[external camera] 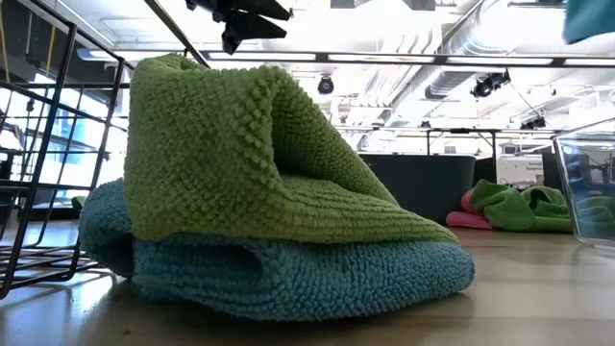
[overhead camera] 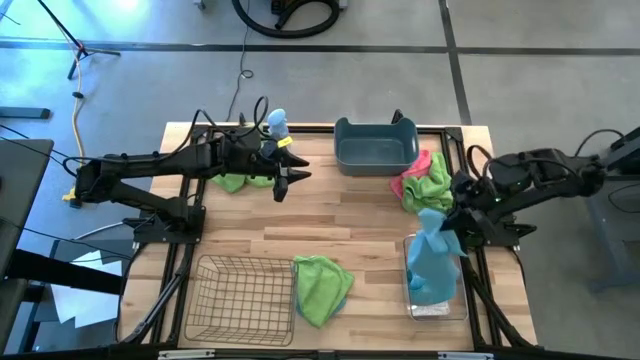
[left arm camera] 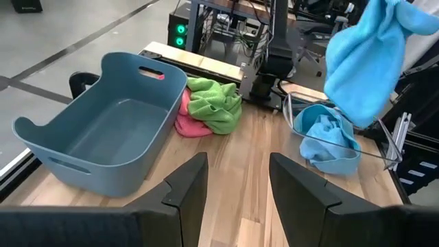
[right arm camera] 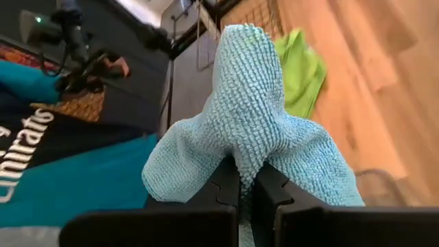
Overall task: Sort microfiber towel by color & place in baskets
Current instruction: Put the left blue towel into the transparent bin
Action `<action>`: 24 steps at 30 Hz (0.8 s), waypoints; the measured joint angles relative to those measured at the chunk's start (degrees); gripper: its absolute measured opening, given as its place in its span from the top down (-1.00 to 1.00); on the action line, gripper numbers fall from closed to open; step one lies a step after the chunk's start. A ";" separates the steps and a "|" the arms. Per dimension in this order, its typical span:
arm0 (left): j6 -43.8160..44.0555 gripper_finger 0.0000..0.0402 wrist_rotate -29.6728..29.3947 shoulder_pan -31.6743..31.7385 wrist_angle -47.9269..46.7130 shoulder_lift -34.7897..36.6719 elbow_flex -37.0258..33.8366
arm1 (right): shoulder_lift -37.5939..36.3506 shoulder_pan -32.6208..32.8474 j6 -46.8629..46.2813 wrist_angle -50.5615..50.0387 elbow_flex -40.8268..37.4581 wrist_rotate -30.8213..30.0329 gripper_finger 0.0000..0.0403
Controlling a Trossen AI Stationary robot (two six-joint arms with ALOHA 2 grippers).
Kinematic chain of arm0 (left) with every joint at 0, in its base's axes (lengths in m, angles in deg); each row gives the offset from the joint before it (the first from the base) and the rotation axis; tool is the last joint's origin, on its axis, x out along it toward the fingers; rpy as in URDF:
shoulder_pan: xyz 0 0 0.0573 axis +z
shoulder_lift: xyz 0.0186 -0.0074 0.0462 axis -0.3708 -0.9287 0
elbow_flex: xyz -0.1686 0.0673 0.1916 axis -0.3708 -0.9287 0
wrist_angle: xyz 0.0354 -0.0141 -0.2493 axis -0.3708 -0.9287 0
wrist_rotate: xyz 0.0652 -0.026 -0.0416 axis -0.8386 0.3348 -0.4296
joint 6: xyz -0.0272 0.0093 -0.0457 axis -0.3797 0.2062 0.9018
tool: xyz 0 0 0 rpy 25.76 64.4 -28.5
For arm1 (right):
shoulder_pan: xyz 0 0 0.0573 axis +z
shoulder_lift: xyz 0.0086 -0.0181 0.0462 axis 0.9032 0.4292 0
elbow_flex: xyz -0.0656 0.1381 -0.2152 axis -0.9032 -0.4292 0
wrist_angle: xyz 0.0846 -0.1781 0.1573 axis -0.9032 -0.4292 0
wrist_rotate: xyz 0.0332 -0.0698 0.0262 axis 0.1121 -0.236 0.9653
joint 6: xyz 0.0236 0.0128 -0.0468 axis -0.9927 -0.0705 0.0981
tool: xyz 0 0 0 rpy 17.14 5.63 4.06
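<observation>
My right gripper point(right arm camera: 247, 184) is shut on a light blue towel point(overhead camera: 434, 250) above the clear bin point(overhead camera: 412, 300) at the table's near right. That bin holds another blue towel point(left arm camera: 328, 140). My left gripper point(left arm camera: 236, 185) hovers open over bare wood in the middle of the table, with a green towel point(overhead camera: 238, 182) beside it. The blue-grey tub point(left arm camera: 103, 130) stands at the far edge, and a pink and green heap of towels point(overhead camera: 422, 180) lies by its right end. The wire basket point(overhead camera: 240, 295) sits near left. Beside it a green towel lies on a blue one point(external camera: 269, 202). My right gripper pinches a bunched-up fold of the light blue towel point(right arm camera: 248, 147) between its two fingers, coming from the table's right. The cloth rises in a peak past the fingertips and hangs slack below them over the clear bin. I cannot tell whether its lower end point(left arm camera: 346, 113) touches the bin's contents.
A small spray bottle point(overhead camera: 276, 124) stands at the far edge behind my left arm. Open wood lies between the tub, the wire basket and the bin. Dark frame rails run along the table's left and right edges.
</observation>
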 joint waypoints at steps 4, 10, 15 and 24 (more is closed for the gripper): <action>-0.02 0.29 -0.02 0.00 -0.02 0.00 0.00 | 0.73 4.37 -3.67 -2.78 0.00 -3.72 1.00; -0.04 0.29 -0.04 0.00 -0.06 0.00 0.01 | 3.77 11.61 -6.81 -5.42 0.00 -9.48 1.00; -0.07 0.29 -0.07 0.00 -0.25 0.00 0.01 | 7.11 18.74 -10.95 -6.62 0.00 -14.10 1.00; -0.91 0.29 -0.11 0.00 -0.25 0.00 -0.01 | 12.40 32.42 -22.75 -15.26 0.00 -21.89 1.00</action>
